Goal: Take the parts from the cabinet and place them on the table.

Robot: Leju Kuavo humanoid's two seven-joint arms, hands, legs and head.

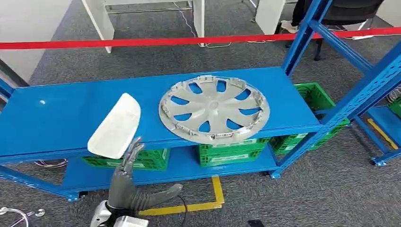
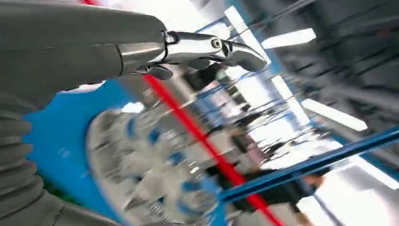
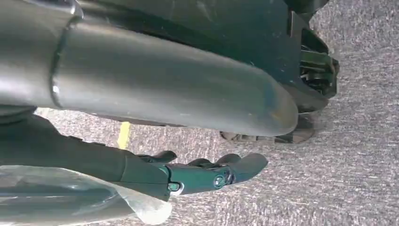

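A blue shelf (image 1: 66, 111) carries a grey hubcap (image 1: 213, 109) lying flat near its front edge, with a white curved cover (image 1: 116, 126) beside it overhanging that edge. The robot's left hand (image 1: 128, 182), fingers spread and empty, reaches up beneath the cover. The right hand (image 3: 207, 173) hangs over grey carpet (image 3: 357, 141), fingers extended, holding nothing.

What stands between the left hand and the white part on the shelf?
Nothing visible. The left hand is raised just below the shelf edge, its fingers almost at the near end of the white part, which overhangs that edge. The wheel cover lies to the side.
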